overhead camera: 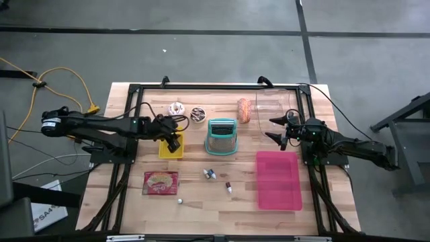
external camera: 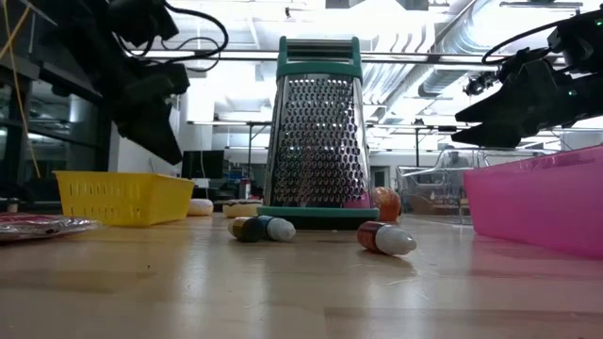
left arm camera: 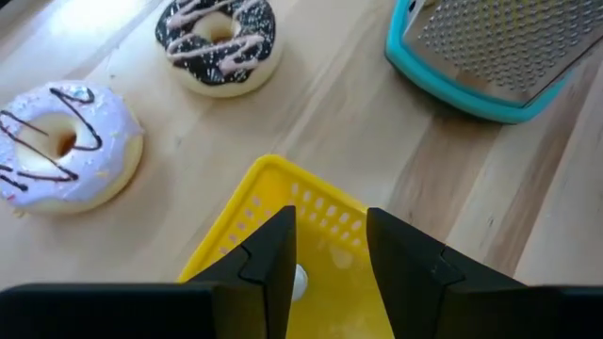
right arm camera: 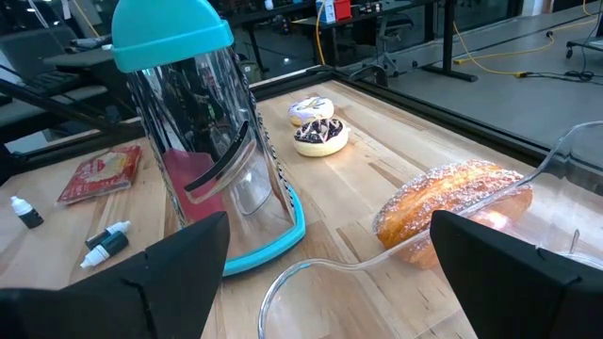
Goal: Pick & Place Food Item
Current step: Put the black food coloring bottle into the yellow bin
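Note:
My left gripper (left arm camera: 330,254) hangs open above the yellow basket (left arm camera: 283,202) and touches nothing. A small white round thing (left arm camera: 299,278) lies in the basket, seen through the gap between the fingers. Beyond the basket two iced doughnuts lie flat on the table, one white (left arm camera: 61,146) and one chocolate (left arm camera: 219,40). A bread roll (right arm camera: 452,202) lies next to the clear container (right arm camera: 556,179). My right gripper (right arm camera: 330,282) waits open near that container, at the table's right (overhead camera: 279,131).
A teal-framed metal grater (overhead camera: 222,136) stands mid-table. A pink bin (overhead camera: 278,179) sits at the near right. A red packet (overhead camera: 161,182) and small bottles (overhead camera: 209,174) (overhead camera: 229,188) lie on the near part of the table.

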`<state>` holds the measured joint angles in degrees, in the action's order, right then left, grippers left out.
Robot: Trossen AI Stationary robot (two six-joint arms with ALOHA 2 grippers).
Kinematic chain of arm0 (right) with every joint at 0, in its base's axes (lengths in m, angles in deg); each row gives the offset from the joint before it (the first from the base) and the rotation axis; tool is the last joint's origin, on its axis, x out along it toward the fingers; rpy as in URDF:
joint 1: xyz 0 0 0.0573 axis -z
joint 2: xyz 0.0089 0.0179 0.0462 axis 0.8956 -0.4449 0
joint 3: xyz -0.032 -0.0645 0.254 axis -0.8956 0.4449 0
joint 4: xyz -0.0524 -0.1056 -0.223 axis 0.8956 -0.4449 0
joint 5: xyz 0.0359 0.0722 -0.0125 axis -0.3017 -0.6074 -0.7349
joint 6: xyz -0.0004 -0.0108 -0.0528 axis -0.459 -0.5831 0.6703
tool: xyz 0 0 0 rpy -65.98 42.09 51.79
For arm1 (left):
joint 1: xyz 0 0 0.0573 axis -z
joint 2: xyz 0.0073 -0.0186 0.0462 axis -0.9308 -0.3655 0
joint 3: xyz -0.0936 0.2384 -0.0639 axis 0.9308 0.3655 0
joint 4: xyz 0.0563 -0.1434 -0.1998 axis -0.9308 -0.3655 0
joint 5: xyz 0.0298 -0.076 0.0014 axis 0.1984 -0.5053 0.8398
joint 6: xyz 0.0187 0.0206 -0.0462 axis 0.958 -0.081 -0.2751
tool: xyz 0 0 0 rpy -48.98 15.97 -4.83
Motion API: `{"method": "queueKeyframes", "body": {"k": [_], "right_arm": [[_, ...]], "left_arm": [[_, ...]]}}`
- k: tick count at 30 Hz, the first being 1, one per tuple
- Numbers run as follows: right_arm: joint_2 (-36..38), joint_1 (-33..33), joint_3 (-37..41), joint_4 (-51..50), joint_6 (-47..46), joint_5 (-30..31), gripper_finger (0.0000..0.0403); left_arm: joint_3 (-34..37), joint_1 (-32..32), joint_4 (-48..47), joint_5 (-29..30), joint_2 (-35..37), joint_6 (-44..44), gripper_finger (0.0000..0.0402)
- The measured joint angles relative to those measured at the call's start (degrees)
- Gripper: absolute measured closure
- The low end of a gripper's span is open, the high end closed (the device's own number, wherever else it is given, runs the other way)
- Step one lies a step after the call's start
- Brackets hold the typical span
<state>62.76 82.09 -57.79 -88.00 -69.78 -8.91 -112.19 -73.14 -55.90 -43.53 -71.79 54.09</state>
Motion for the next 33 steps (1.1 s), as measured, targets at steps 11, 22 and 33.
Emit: {"method": "queueKeyframes", "body": {"k": [11, 22, 33], "right_arm": [[0.0, 0.0, 0.0, 0.0, 0.0, 0.0, 0.0046], [0.0, 0.0, 0.0, 0.0, 0.0, 0.0, 0.0046], [0.0, 0.0, 0.0, 0.0, 0.0, 0.0, 0.0046]], "left_arm": [[0.0, 0.0, 0.0, -2.6, 0.3, 1.3, 0.0275], [0.0, 6.0, 2.1, -7.8, 0.3, 4.9, 0.0275], [-0.1, 18.9, 5.1, -6.8, 0.3, 4.8, 0.0275]]}}
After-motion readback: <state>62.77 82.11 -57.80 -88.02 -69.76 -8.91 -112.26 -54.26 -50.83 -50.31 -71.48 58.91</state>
